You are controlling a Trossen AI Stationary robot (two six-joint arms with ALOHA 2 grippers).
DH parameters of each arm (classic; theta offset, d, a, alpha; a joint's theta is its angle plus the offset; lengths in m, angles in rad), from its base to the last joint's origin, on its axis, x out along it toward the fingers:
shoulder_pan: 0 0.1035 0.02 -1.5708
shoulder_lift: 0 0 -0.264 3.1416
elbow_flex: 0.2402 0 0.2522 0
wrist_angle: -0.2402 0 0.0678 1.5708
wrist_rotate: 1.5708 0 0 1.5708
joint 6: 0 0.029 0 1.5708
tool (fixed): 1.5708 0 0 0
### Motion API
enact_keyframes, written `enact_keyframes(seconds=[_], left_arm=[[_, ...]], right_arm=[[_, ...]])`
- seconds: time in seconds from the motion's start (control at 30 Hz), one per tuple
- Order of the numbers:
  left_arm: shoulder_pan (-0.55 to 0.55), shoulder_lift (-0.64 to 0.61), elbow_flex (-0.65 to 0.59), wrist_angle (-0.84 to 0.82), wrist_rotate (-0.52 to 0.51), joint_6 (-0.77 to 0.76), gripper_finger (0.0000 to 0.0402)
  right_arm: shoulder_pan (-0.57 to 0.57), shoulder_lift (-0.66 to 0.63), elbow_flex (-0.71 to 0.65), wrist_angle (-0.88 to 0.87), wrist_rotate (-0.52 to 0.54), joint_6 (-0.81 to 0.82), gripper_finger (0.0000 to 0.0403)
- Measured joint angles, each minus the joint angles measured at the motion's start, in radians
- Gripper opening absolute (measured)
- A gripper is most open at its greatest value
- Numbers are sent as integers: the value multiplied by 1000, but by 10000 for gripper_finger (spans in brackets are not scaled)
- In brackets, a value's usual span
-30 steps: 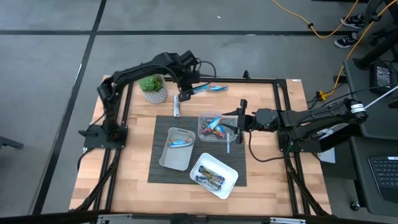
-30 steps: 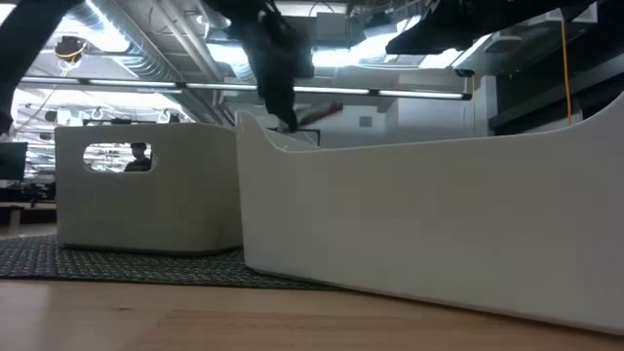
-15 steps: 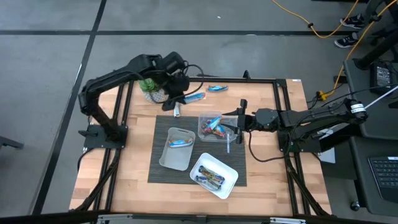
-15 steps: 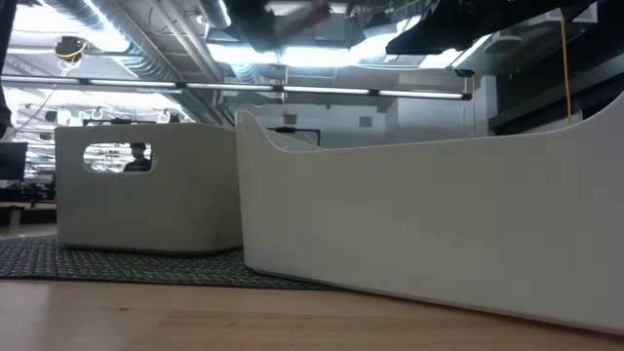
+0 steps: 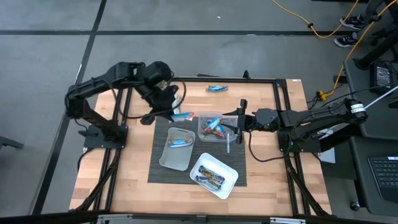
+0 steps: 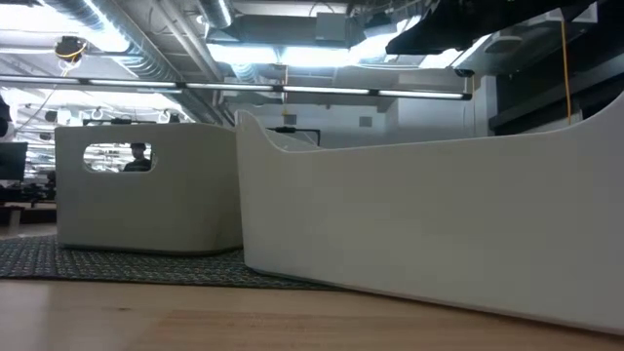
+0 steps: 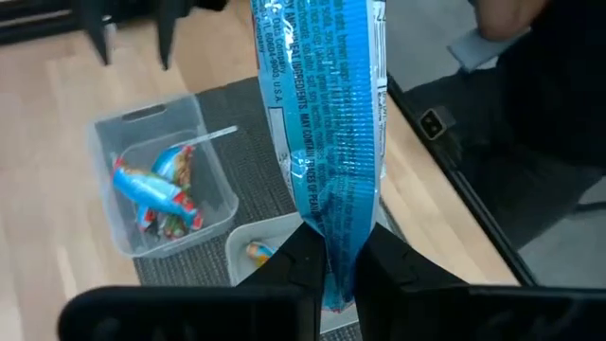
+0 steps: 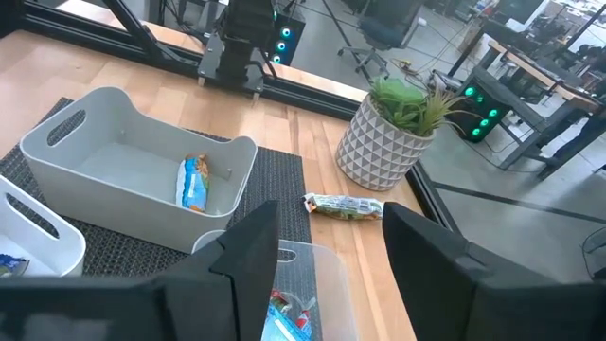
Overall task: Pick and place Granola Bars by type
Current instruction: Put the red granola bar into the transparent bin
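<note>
The left pincer (image 7: 333,270) pinches a blue granola bar (image 7: 327,142) by its end seam so it dangles free behind the grey tray (image 5: 176,149), probably its bin. At three o'clock, the right pincer (image 5: 239,121) waits, parted and empty, beside the clear tray (image 5: 209,116).

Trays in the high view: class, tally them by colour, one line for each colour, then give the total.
grey tray: 1
clear tray: 1
white tray: 1
Total: 3
</note>
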State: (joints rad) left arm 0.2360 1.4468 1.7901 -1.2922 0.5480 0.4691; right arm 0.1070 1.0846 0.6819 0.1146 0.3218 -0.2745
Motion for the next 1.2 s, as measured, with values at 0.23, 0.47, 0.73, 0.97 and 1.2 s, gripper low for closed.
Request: enact_keyframes(seconds=[0.23,0.47,0.73,0.97,1.2], left_arm=[[-64,-9,0,0,-3,-18,24],[-118,-9,0,0,-5,-19,24],[-174,-9,0,10,-18,-20,24],[-207,-9,0,14,-56,-31,24],[-244,-9,0,17,-138,-65,24]], right_arm=[[0,0,0,0,0,0,192],[0,0,0,0,0,0,192],[0,0,0,0,0,0,192],[0,0,0,1,0,0,192],[0,0,0,1,0,0,192]])
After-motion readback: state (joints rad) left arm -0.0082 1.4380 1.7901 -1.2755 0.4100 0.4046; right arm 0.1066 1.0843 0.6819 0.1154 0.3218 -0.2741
